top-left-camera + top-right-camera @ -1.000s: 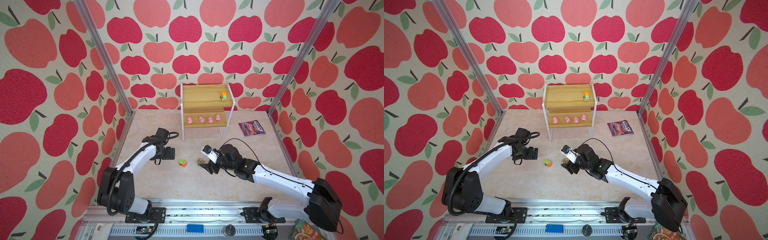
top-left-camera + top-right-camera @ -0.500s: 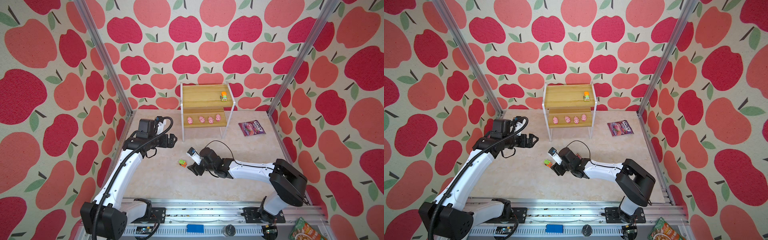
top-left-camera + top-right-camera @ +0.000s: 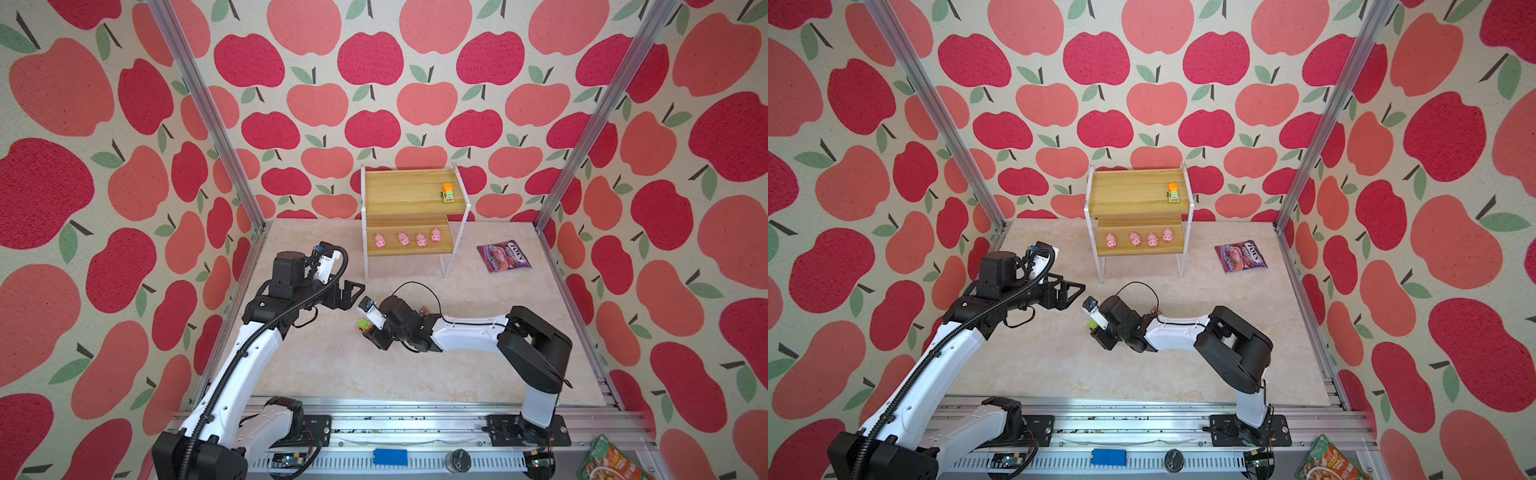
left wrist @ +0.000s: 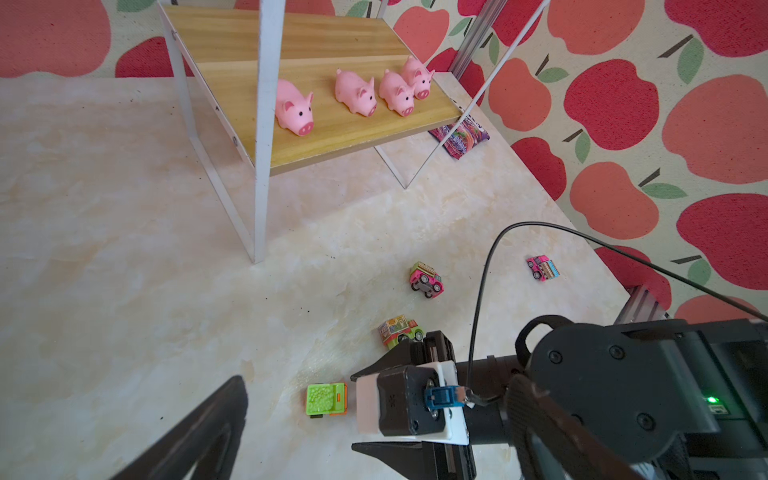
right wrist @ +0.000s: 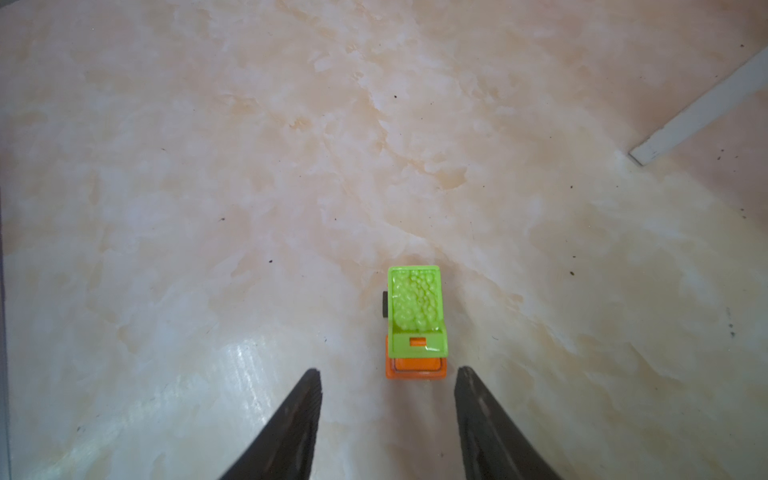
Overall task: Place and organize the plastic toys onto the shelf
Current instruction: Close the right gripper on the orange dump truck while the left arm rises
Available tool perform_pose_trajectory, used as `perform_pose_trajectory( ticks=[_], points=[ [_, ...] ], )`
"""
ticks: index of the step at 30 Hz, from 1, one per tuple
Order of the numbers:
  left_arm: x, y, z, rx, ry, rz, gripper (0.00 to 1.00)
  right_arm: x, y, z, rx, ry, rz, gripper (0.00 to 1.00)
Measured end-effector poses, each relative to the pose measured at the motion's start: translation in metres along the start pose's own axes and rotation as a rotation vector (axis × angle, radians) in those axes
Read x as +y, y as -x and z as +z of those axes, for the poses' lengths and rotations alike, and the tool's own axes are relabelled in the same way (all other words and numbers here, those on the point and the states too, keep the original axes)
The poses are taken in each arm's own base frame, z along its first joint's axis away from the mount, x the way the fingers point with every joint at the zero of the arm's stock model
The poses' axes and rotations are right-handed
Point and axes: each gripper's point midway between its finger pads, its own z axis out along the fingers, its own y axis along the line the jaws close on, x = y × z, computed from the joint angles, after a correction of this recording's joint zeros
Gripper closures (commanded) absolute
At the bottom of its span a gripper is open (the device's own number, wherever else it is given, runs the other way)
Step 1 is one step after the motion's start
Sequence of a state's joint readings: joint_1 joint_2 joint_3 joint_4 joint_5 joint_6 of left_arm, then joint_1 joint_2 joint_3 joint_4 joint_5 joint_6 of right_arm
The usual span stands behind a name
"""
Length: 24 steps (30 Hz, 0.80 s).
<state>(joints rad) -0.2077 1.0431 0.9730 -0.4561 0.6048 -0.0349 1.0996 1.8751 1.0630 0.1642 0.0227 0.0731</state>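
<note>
The shelf [image 3: 409, 199] stands at the back wall. Several pink pigs [image 3: 405, 240] line its lower board, and an orange and green car [image 3: 447, 193] sits on its upper board. A green and orange car [image 5: 417, 322] rests on the table, its orange end just between the tips of my right gripper [image 5: 388, 374], which is open and not touching it. In a top view that gripper [image 3: 370, 332] is low at the table's middle. Three more cars lie loose: pink [image 4: 426, 280], striped pink [image 4: 542, 268] and green [image 4: 400, 330]. My left gripper [image 3: 353, 291] hovers open and empty.
A purple candy bag [image 3: 503, 257] lies on the table right of the shelf. The shelf's white front legs [image 4: 262, 166] stand close to my left gripper. A snack packet [image 3: 609, 459] lies outside the frame at the front right.
My right gripper slid left along the table up to the green and orange car, and its jaws narrowed. The left arm rose and turned toward the shelf.
</note>
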Motion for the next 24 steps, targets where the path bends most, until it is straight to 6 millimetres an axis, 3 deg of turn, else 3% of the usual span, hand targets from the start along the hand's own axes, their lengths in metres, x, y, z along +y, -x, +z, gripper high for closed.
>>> perform_pose_trajectory(
  ticks=[10,24],
  points=[
    [-0.007,0.003,0.000,-0.027,-0.043,0.019,0.01,-0.001,0.000,0.019,0.015,-0.004,0.001,0.53],
    [-0.007,0.000,0.001,-0.021,-0.045,0.015,0.01,-0.003,-0.005,0.025,0.030,-0.006,0.003,0.60]
  ],
)
